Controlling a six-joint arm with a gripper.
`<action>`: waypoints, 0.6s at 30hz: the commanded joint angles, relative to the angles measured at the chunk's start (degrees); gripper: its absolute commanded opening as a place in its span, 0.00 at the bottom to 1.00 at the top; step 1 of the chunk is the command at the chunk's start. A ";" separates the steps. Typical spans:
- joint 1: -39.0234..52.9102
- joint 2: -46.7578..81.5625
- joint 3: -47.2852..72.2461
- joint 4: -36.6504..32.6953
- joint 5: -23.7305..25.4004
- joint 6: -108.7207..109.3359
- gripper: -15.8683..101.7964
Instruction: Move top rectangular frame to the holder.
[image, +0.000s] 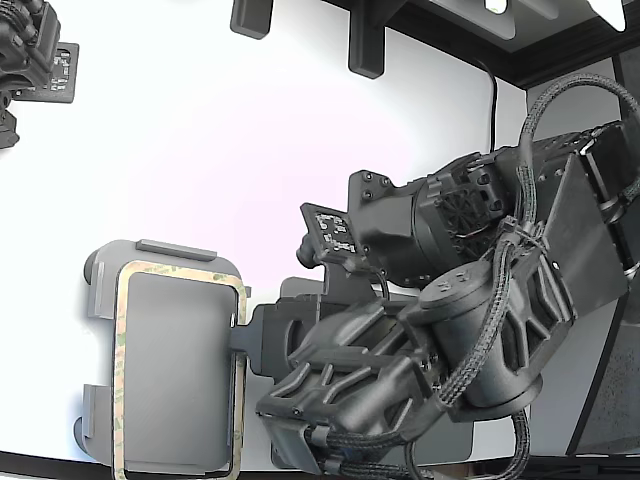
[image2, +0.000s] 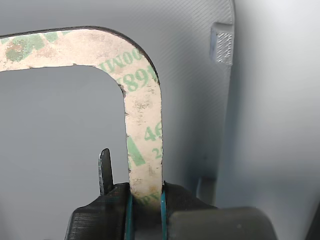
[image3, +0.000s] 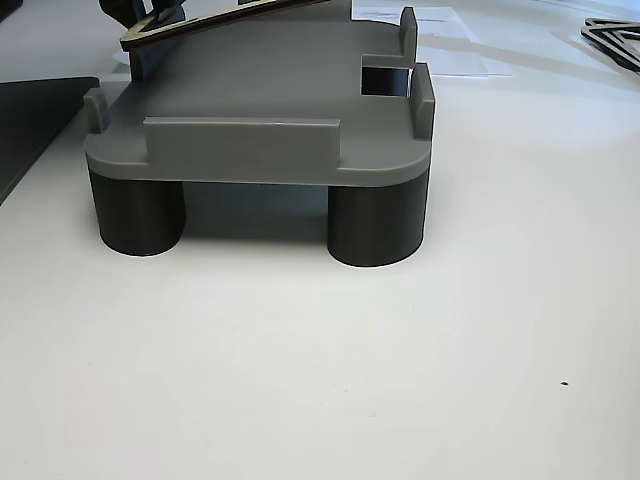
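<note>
Papery, rough-looking tan frame with green print, held in a matt black plastic pincer, over a smooth matt grey plastic holder on a smooth white table.

Tan green-printed rectangular frame tilted above light grey tabbed holder on dark cylindrical feet.

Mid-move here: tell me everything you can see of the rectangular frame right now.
The rectangular frame is a thin, flat tan outline with rounded corners, a hollow centre and green printed markings, like backing paper. It sits over the grey holder. The claw is clamped on one side strip. In the other view it looks tilted, one side raised above the holder's deck rather than lying flat.
</note>
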 joint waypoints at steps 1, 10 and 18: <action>-1.23 2.99 1.93 -2.72 -0.62 0.35 0.03; -2.72 2.72 3.60 -2.99 -1.93 -0.88 0.03; -4.04 1.23 2.37 -2.72 -2.37 -2.37 0.03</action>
